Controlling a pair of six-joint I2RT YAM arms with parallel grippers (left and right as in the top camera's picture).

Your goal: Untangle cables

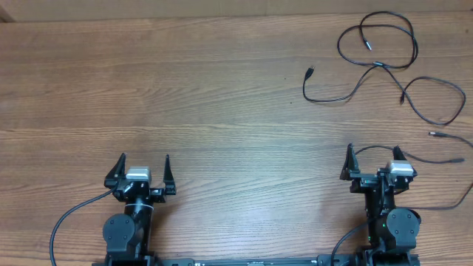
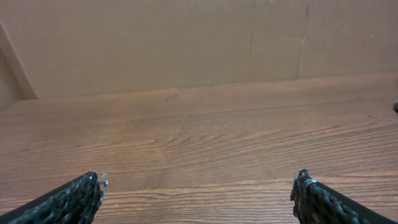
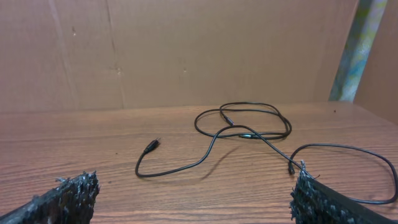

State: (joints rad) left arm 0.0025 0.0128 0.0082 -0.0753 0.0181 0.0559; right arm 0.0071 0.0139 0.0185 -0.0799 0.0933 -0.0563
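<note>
Black cables nr far edge (rt)

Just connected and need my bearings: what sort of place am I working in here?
Likely a robot lab test bench, not a home: a wood-grain table, plain brown board walls behind it, and the left arm and right arm based at its near edge, with loose cables laid out.

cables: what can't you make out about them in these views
- Overhead: the cables cross in strands too thin to tell which lies on top; one runs off the right edge.
- Right wrist: a finger of the right gripper hides part of the near loop.
- Left wrist: only a dark speck at the right edge.
</note>
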